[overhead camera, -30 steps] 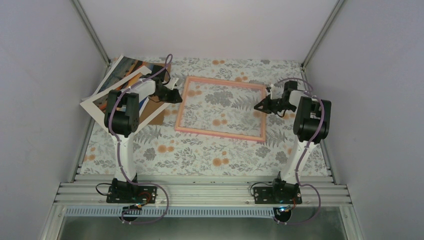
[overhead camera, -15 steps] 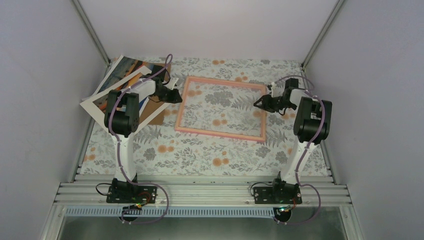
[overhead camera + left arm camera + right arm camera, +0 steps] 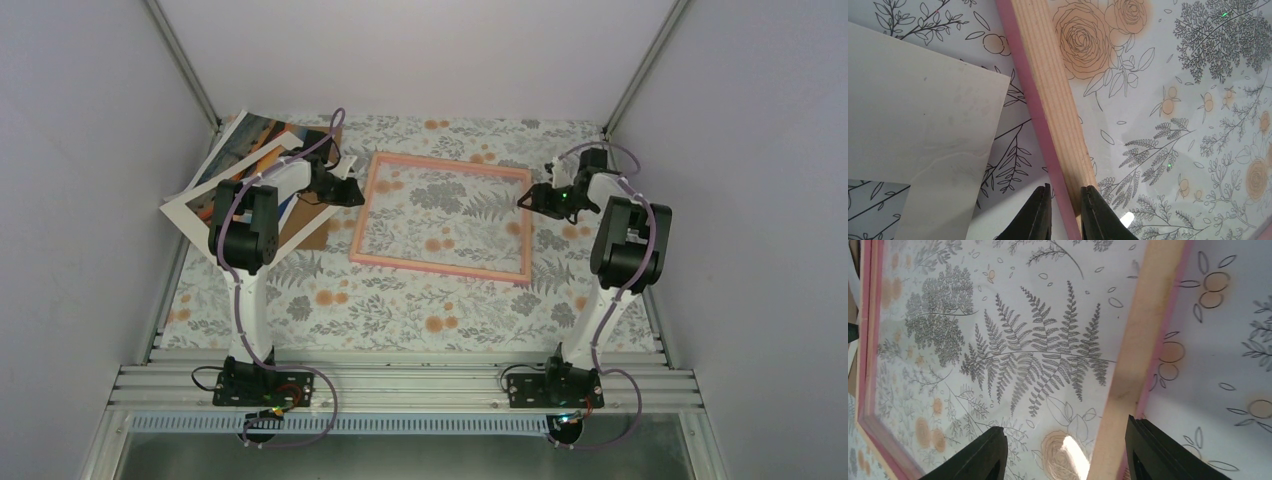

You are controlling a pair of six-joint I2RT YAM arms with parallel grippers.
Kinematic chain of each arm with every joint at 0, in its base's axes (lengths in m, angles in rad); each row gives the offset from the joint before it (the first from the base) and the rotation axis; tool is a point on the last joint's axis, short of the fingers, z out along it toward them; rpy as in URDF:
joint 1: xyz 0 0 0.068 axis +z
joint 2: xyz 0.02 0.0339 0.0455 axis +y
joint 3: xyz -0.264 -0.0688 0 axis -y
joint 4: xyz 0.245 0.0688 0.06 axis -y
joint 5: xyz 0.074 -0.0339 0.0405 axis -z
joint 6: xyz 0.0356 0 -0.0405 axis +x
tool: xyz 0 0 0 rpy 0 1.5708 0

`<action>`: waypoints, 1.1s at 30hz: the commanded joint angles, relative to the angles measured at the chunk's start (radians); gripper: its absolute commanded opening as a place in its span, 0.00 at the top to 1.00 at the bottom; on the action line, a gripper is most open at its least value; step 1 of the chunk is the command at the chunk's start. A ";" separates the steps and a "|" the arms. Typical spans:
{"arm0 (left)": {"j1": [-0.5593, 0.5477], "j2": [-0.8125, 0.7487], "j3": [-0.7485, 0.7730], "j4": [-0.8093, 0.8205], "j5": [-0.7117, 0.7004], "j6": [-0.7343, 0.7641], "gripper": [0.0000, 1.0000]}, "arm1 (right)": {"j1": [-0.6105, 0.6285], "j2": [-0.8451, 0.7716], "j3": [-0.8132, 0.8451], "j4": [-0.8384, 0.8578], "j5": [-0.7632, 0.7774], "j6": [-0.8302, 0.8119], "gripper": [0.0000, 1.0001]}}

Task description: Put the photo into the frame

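Frame (image 3: 440, 269) is lying mid-table on the floral cloth (image 3: 400, 310), with the pattern showing through its opening. Left gripper (image 3: 1066, 215) is pinching the frame's left rail, its fingers nearly together with the pink edge and bare wood caught between them. Right gripper (image 3: 1070, 457) is hanging over the right rail, its fingers spread wide and the rail running between them. Photo (image 3: 248, 132) is sitting in the far-left corner, partly under the white mat (image 3: 185, 212) and the left arm. Brown cardboard (image 3: 315, 235) is poking out near the frame's left rail.

The frame (image 3: 440, 270) is pink; the tablecloth (image 3: 400, 308) white with grey-and-orange florals.
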State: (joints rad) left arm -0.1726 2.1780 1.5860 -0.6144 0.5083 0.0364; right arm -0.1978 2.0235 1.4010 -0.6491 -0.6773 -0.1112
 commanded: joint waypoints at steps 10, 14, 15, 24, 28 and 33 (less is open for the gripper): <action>-0.007 0.033 -0.016 0.018 -0.083 -0.017 0.74 | 0.054 -0.060 0.018 0.019 -0.008 -0.028 0.47; -0.007 -0.069 -0.052 0.100 -0.080 0.002 0.51 | 0.070 -0.074 0.006 0.003 -0.056 -0.074 0.49; -0.010 -0.098 -0.067 0.123 -0.084 0.017 0.46 | 0.073 -0.082 -0.005 -0.006 -0.078 -0.104 0.50; -0.113 -0.252 -0.231 0.132 -0.145 0.370 0.41 | 0.176 -0.160 -0.132 -0.116 -0.112 -0.378 0.65; -0.163 -0.279 -0.305 0.139 -0.171 0.458 0.44 | 0.210 -0.168 -0.197 -0.125 -0.056 -0.437 0.70; -0.198 -0.290 -0.374 0.163 -0.219 0.515 0.47 | 0.212 -0.170 -0.262 -0.123 0.020 -0.490 0.74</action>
State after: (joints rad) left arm -0.3622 1.9045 1.2469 -0.4725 0.3416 0.4477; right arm 0.0204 1.8709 1.1801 -0.7597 -0.7227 -0.5064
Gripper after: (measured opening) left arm 0.542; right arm 0.268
